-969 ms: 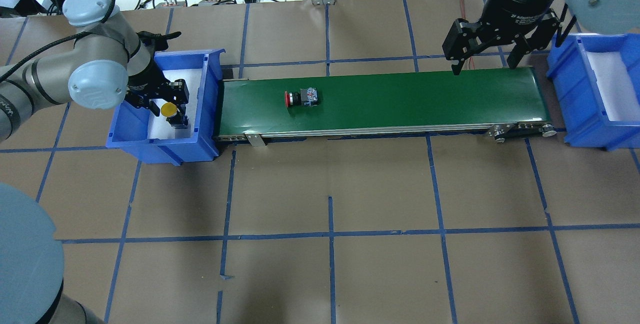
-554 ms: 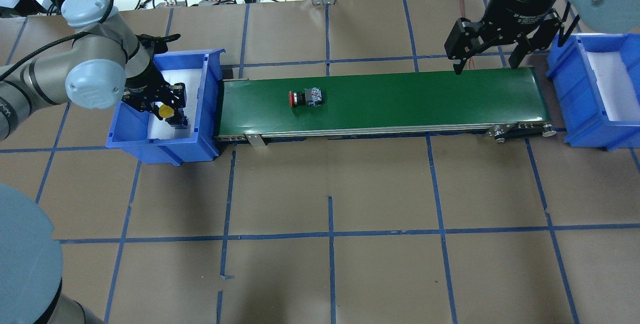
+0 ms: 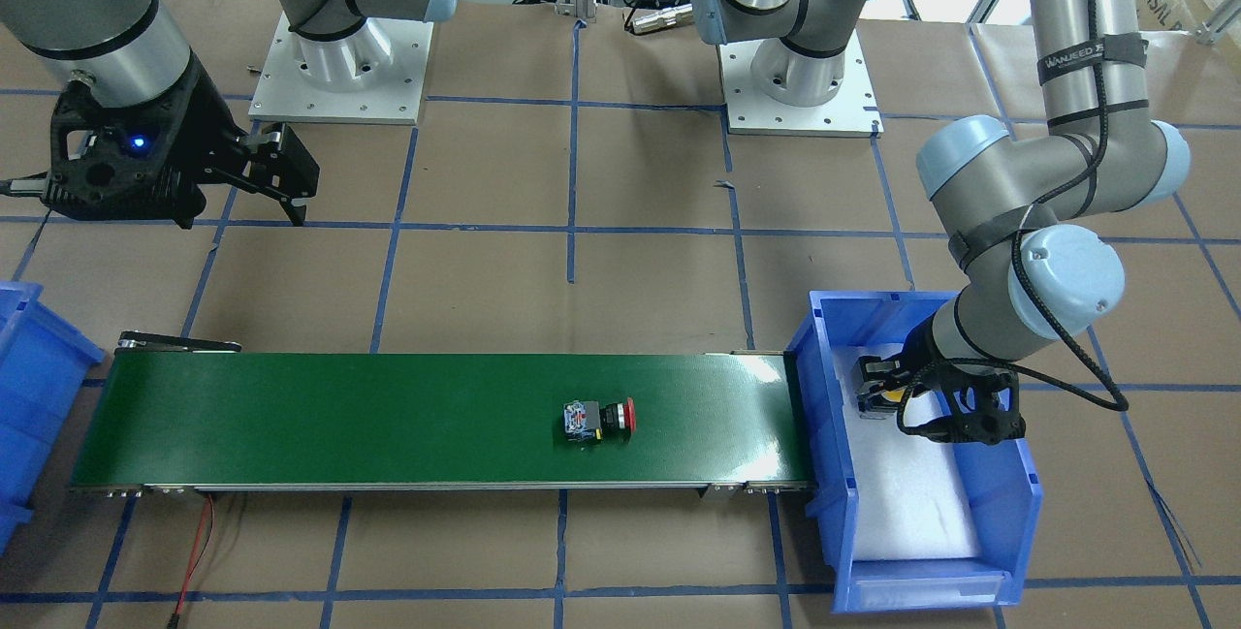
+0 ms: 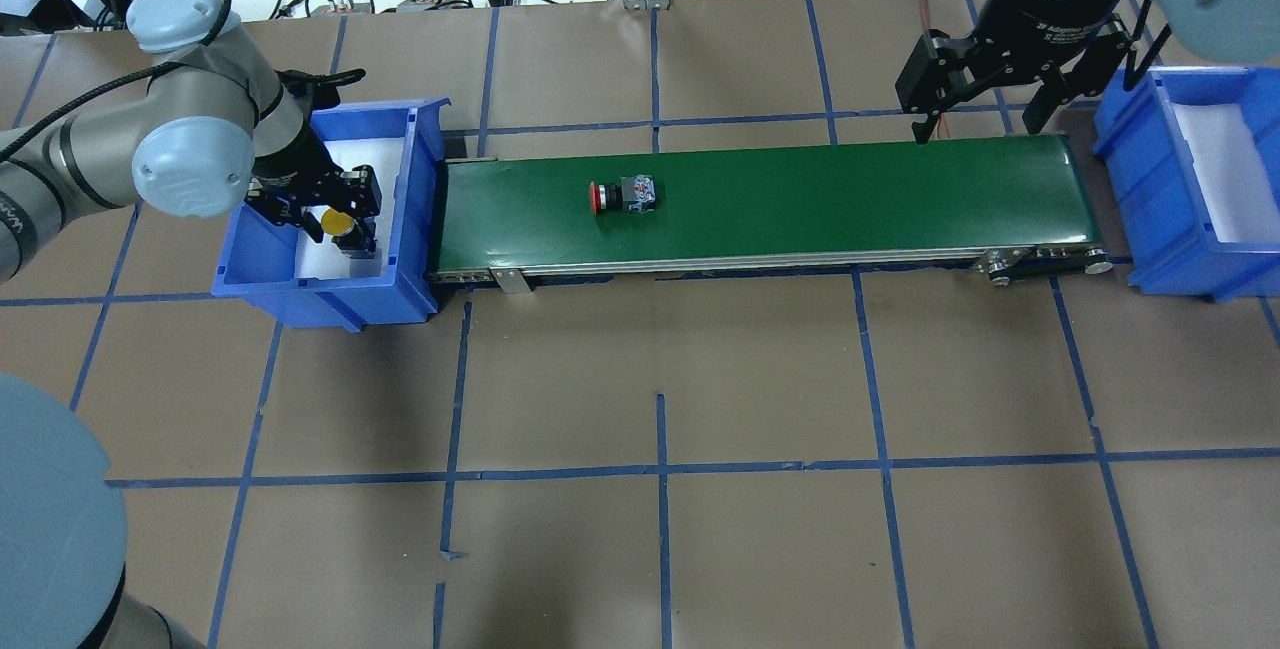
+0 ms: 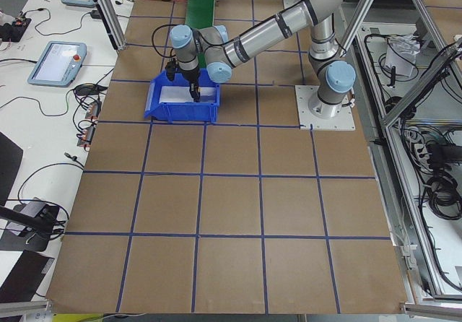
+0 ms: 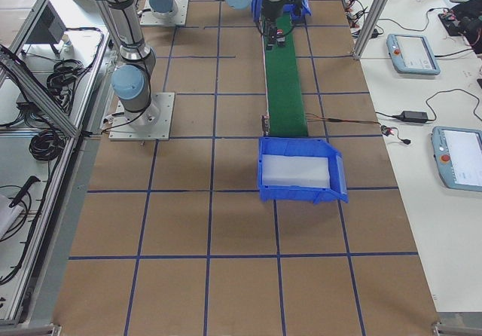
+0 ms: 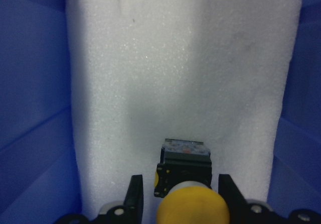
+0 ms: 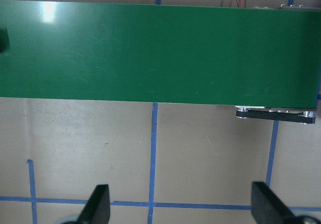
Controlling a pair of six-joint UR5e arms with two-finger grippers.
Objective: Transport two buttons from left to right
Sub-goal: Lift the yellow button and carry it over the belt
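Observation:
The yellow-capped button (image 4: 336, 222) lies low inside the left blue bin (image 4: 330, 301). My left gripper (image 4: 350, 214) is closing around it. In the left wrist view the fingers (image 7: 134, 196) sit close on both sides of the yellow cap (image 7: 193, 206), with the black body (image 7: 183, 164) over white foam. The red-capped button (image 4: 622, 196) lies on its side on the green belt (image 4: 850, 199), left of its middle; it also shows in the front view (image 3: 598, 419). My right gripper (image 4: 977, 127) is open and empty, above the belt's far edge near its right end.
The right blue bin (image 4: 1160, 219) with a white foam liner stands just past the belt's right end and holds nothing I can see. The belt's roller and frame (image 8: 276, 114) show in the right wrist view. Brown table paper with blue tape lines surrounds everything.
The red button has moved right along the belt. My right gripper has hardly moved, still open. My left gripper stays in the bin at the yellow button.

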